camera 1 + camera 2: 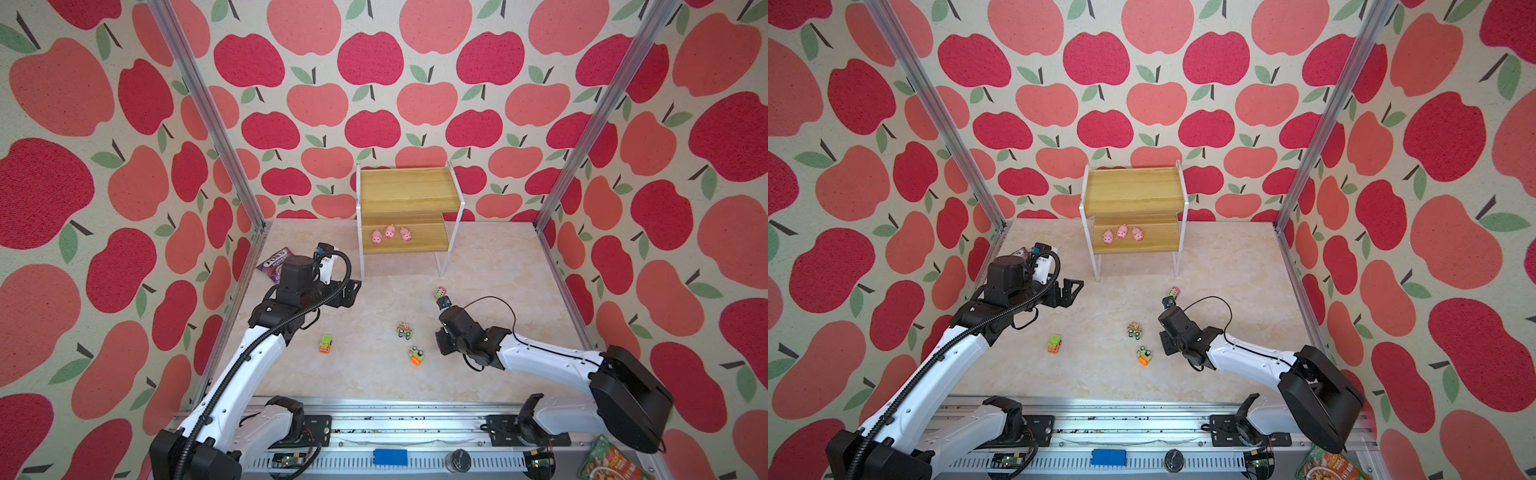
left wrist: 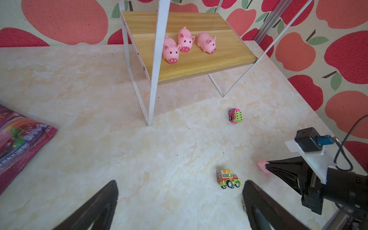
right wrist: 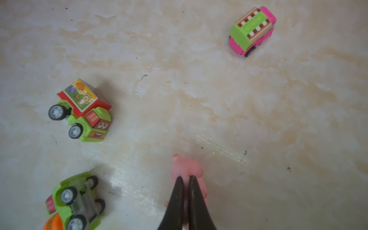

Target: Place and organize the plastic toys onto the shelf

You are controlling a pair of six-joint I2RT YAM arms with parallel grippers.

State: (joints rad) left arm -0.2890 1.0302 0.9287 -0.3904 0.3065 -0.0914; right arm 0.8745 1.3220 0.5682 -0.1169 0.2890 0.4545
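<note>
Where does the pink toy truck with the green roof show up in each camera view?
In a top view: pink truck on the table, nearer than the shelf, right of centre.
In a top view: pink truck, same spot.
Left wrist: pink truck between the shelf and the right gripper.
Right wrist: pink truck beyond the right gripper's pink pig.
Shared landmark: the green sticker truck.

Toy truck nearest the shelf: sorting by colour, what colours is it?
Pink plastic truck, green top; right wrist view shows best.

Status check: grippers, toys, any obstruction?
Left gripper open, empty. Right gripper shut on a pig. Three pigs on shelf, lower board. Pink vehicle sits between right gripper and shelf.
</note>
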